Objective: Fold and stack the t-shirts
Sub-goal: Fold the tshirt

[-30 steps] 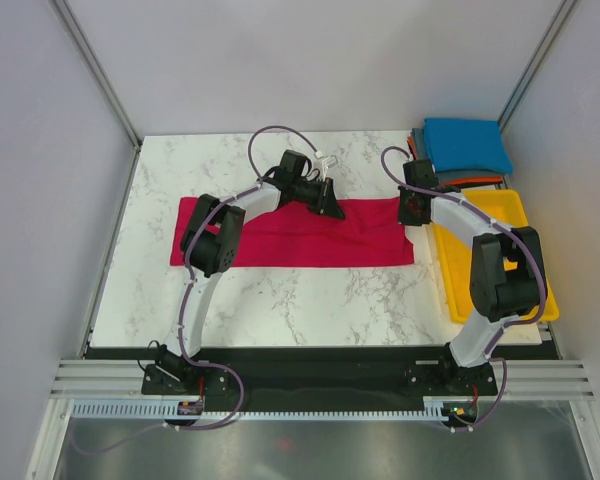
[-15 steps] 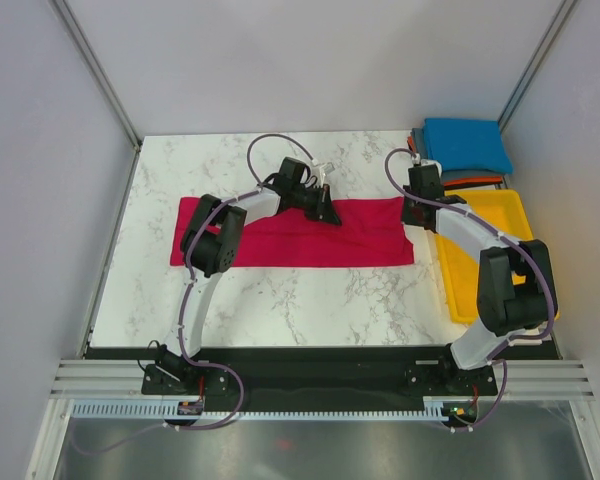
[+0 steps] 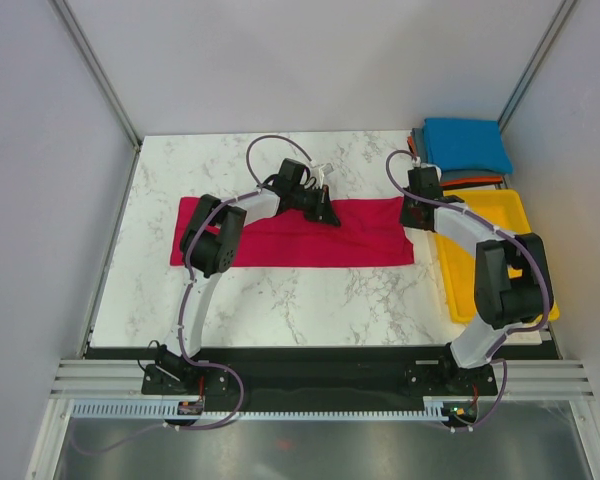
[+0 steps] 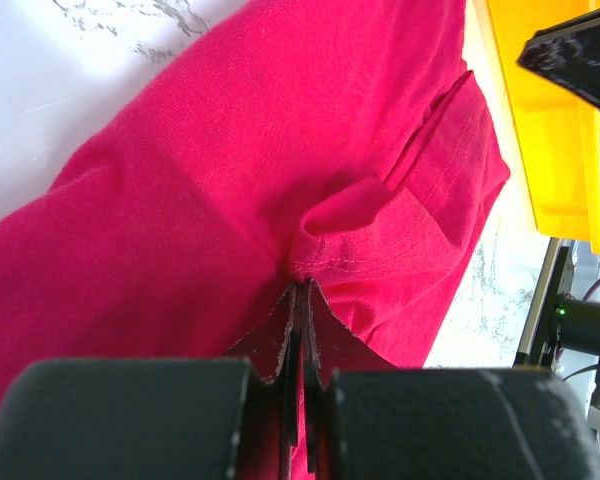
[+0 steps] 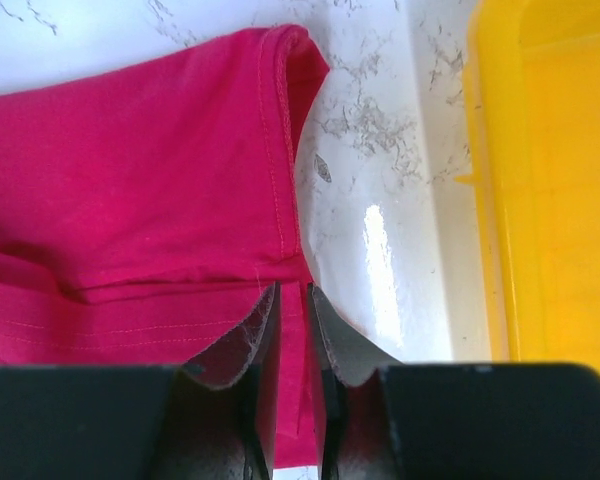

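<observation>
Left gripper (image 4: 300, 292) since clamped one red t-shirt (image 3: 352, 242); right gripper (image 5: 288, 292) unclear.

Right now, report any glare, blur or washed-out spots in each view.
Right wrist: a hard white glare patch on the marble table beside the red t-shirt; the right gripper's fingers are blurred. Left wrist: marble top-left washed out, left gripper's fingers dark and soft. Top external: even light, sharp.

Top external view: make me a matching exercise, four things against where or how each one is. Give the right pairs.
1 red t-shirt
2 blue t-shirt
3 yellow tray
4 left fingers

a far right corner of the table, topmost
b shut on a pinch of red cloth
c spread flat across the middle
d along the right edge, nearer than the blue one

Pairs: 1c, 2a, 3d, 4b
</observation>
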You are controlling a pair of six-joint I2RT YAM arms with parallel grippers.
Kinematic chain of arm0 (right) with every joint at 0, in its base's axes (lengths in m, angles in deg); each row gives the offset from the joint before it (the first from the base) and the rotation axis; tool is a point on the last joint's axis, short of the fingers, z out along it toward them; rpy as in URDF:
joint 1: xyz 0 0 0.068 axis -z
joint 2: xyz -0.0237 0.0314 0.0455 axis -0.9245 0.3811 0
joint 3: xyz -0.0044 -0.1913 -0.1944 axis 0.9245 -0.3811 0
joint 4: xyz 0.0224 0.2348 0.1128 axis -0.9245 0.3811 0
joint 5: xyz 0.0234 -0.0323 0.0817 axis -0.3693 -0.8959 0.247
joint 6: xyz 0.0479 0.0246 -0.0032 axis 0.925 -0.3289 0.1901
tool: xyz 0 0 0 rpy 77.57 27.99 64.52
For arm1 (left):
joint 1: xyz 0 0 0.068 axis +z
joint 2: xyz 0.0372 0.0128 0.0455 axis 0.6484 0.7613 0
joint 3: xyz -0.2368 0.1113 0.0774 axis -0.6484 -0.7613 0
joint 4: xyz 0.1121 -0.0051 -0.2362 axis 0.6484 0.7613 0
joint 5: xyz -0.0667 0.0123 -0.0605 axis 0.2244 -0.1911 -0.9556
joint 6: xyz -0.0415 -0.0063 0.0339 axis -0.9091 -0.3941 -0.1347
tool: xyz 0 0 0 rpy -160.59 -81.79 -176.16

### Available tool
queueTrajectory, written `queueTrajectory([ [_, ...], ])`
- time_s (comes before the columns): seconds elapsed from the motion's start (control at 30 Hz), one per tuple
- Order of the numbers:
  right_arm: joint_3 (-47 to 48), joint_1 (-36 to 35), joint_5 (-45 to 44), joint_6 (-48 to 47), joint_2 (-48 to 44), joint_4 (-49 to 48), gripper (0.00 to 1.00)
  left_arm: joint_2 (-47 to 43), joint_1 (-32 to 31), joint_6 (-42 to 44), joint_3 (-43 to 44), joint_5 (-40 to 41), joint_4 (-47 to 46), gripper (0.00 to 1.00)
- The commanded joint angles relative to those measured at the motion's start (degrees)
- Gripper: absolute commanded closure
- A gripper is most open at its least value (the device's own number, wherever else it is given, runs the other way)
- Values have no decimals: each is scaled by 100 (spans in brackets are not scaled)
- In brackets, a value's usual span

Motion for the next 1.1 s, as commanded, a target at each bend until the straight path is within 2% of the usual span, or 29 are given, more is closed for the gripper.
queueTrajectory([
  [0.0,91,68,266,119,170,-28,76,-334,-27,-115,-12,41,-95,98],
  [0.17,91,95,266,75,267,-10,76,-298,-27,-176,50,-3,-104,98],
  [0.3,64,112,336,40,373,-10,71,-307,-36,-185,24,-20,-122,98],
  [0.5,3,139,512,22,478,-45,73,-307,-36,-203,-3,-38,-139,98],
  [0.67,-32,191,608,22,478,-98,78,-281,-36,-220,15,-29,-166,98],
  [0.77,-76,253,662,66,452,-116,89,-272,-36,-247,6,-20,-166,98],
  [0.93,-85,262,521,57,285,-72,92,-263,-36,-264,15,-20,-166,98],
  [1.0,-68,262,477,40,206,-54,100,-254,-36,-273,6,-12,-174,98],
  [1.07,-59,262,503,14,180,-54,100,-246,-36,-282,-3,-12,-175,98],
])
